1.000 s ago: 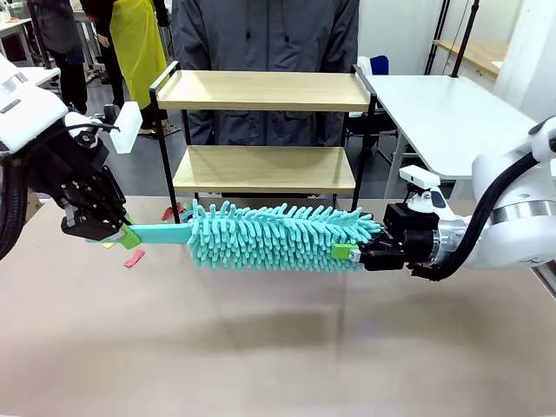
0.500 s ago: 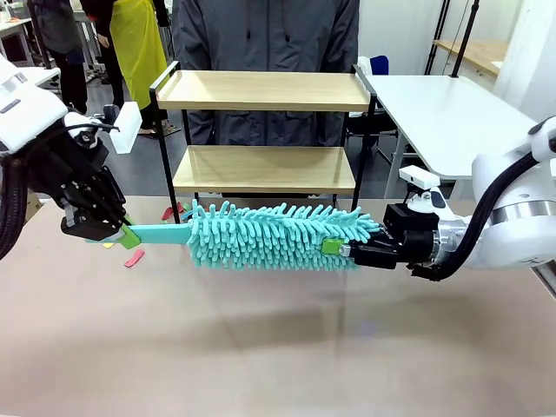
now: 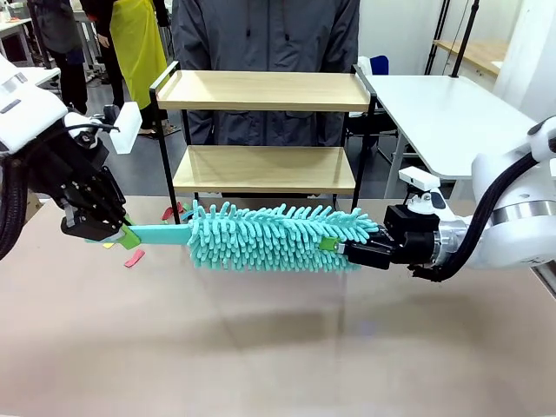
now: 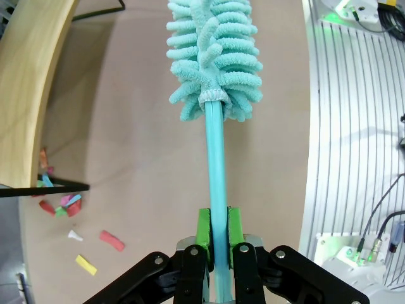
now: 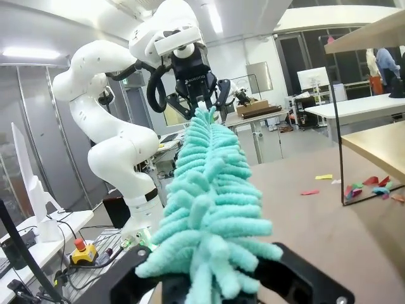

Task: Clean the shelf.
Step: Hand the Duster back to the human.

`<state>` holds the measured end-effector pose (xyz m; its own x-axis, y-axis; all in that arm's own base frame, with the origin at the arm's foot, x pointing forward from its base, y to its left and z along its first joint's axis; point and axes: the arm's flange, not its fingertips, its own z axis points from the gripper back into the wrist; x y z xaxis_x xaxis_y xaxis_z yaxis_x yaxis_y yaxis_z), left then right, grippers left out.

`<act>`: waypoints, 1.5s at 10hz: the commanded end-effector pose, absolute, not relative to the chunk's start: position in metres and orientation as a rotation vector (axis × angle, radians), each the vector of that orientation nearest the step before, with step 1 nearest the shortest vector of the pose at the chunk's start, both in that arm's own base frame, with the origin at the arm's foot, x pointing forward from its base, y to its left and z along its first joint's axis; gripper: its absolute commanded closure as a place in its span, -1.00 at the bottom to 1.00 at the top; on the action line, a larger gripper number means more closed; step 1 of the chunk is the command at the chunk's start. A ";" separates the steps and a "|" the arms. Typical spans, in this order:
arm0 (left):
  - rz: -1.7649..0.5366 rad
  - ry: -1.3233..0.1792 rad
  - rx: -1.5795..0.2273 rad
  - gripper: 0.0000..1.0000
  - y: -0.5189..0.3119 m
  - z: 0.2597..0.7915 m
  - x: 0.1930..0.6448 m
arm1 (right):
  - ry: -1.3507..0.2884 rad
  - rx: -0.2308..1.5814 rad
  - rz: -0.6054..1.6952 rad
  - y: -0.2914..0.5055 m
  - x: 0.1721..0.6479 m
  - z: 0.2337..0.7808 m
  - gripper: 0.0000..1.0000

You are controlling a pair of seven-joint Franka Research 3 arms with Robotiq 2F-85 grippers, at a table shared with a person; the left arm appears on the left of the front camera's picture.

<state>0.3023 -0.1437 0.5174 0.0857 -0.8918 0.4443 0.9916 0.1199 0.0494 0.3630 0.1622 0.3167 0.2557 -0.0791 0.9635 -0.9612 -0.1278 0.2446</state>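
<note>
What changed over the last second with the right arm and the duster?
The right gripper slid further left into the fluffy teal microfibre duster and closed its jaws on the tip. The left gripper kept its grip on the teal handle; the two-tier wooden shelf stayed put.

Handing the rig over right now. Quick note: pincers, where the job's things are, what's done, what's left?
Left pincer: shut on the duster handle.
Right pincer: shut on the duster's fluffy tip.
Duster hangs level between both arms, above the table, in front of the shelf.
Shelf: both boards look bare; coloured scraps lie on the table by its leg.
Done: duster picked up.
Left: wipe the shelf boards; duster isn't touching them yet.
</note>
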 end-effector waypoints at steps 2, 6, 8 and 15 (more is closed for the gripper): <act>-1.425 -0.416 -0.303 0.74 -0.147 0.520 0.300 | -1.029 1.496 1.118 0.159 0.338 0.324 1.00; -1.430 -0.489 -0.354 -1.00 -0.141 0.543 0.286 | -1.022 1.479 1.067 0.162 0.362 0.317 1.00; -1.409 -0.549 -0.435 -1.00 -0.119 0.562 0.283 | -1.022 1.479 1.067 0.162 0.362 0.317 1.00; -1.223 -0.874 -0.666 -1.00 0.021 0.568 0.279 | -1.022 1.479 1.067 0.162 0.362 0.317 1.00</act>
